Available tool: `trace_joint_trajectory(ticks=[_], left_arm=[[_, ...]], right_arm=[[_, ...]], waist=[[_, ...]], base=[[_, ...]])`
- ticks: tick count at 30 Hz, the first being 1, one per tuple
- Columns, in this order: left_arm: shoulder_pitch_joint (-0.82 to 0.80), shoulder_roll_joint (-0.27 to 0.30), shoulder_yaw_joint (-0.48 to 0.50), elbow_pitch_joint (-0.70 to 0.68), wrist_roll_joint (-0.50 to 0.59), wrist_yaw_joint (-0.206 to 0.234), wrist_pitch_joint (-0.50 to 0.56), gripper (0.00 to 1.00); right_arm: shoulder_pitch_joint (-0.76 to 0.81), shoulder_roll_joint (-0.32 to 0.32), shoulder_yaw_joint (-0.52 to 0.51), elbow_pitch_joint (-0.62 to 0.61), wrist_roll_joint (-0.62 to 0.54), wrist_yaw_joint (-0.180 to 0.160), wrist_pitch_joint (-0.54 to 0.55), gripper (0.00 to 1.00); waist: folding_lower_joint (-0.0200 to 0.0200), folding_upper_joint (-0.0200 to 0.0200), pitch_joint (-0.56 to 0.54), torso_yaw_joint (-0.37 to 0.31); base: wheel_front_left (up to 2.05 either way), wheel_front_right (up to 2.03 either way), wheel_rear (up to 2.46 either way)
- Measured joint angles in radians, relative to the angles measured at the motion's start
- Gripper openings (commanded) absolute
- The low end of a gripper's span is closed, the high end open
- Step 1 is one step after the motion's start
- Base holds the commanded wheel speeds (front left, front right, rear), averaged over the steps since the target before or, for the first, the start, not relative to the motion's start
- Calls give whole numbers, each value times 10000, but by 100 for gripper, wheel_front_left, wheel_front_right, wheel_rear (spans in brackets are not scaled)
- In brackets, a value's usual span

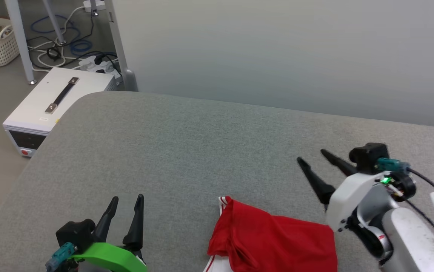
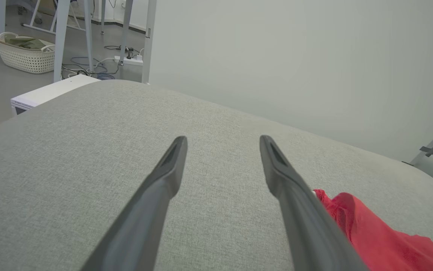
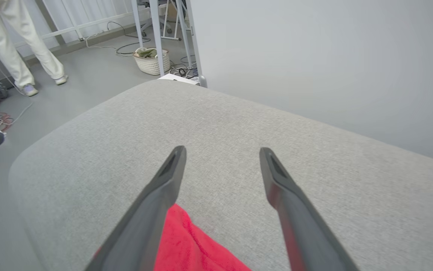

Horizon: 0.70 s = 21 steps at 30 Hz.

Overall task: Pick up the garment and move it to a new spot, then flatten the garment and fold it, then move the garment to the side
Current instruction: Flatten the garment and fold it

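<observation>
Shirt [image 1: 273, 238] lay folded at the table's near edge, between two empty grippers.
Its long axis ran crosswise on the grey table [image 1: 186, 143]. It lay just beside the right gripper [image 1: 311, 155], nearer the robot than those fingertips. The left gripper [image 1: 127, 197] stood well apart to its left. Both were spread wide and held nothing.

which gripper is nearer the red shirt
The right gripper: the garment lies right beside its wrist, while the left gripper, the one with the green band, stands a stretch of grey table away.
</observation>
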<state>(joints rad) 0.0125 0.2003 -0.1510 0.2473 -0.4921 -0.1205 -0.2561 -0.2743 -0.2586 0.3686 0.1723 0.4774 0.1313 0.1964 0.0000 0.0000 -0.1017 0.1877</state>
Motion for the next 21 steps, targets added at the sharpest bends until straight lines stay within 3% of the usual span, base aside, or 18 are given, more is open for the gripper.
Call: trace_joint_trajectory(ticks=[6,10,15,21], left_arm=[[-3,-125,-165,-213,86,0,0,100],[-3,-165,-228,-307,102,0,0,100],[19,-284,-345,-399,176,-31,2,100],[271,-343,-341,-558,284,-61,2,100]], right_arm=[[256,-940,-1131,-807,-1501,0,-999,100],[958,-1058,-1862,-1206,-1965,-2,-1523,100],[2501,-568,-3413,-1864,-2316,-2,-2378,100],[3895,150,-4006,-2153,-2734,-2,-3091,100]], waist=[[0,0,14,-434],[0,0,58,-667],[0,0,92,-934],[0,0,61,-1097]], base=[[0,0,0],[0,0,0],[0,0,0],[0,0,0]])
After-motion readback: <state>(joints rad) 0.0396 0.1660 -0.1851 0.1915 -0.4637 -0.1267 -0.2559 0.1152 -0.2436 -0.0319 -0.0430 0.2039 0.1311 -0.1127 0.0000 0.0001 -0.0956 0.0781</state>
